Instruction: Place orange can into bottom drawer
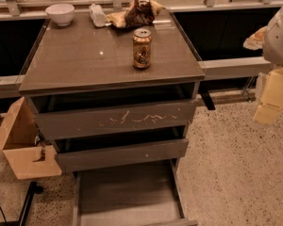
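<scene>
The orange can [142, 48] stands upright on the grey-brown cabinet top [85, 60], right of its middle. It has a silver top with a pull tab. The bottom drawer [127, 194] is pulled out toward me, and its flat inside shows with nothing in it. My gripper [272, 95], cream-yellow under a white arm segment, hangs at the right edge of the view. It is well to the right of the cabinet, apart from the can and higher than the cabinet top. I see nothing in it.
A white bowl [60, 13], a clear wrapped item [97, 14] and a brown and tan snack bag [134, 13] sit at the back of the top. The scratched drawer front [118, 119] and the narrower one [122, 154] stand slightly out. A cardboard box [19, 145] is at the left. Speckled floor [236, 164] lies at the right.
</scene>
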`<control>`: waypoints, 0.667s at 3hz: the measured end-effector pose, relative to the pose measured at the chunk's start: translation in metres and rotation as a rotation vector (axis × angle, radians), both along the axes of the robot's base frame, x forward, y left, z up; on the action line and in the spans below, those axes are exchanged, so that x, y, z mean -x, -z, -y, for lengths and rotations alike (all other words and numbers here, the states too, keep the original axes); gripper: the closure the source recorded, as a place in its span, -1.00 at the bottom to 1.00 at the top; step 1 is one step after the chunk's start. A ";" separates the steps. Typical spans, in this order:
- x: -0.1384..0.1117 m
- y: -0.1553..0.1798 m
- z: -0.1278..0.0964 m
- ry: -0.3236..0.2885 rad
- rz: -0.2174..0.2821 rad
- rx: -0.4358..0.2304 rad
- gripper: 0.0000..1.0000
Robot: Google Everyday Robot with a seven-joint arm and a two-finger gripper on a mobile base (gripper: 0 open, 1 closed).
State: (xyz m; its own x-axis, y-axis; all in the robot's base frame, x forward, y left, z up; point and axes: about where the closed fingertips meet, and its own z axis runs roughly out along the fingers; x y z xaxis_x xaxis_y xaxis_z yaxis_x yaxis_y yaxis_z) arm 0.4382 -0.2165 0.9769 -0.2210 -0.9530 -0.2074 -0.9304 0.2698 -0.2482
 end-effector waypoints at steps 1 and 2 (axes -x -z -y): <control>0.000 0.000 0.000 0.000 0.000 0.000 -1.00; -0.016 -0.001 0.003 0.020 0.022 -0.033 -1.00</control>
State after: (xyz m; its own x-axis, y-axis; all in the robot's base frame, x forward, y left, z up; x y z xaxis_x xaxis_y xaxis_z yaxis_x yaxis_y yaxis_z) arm 0.4542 -0.2197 0.9776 -0.2350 -0.9409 -0.2439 -0.9189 0.2969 -0.2596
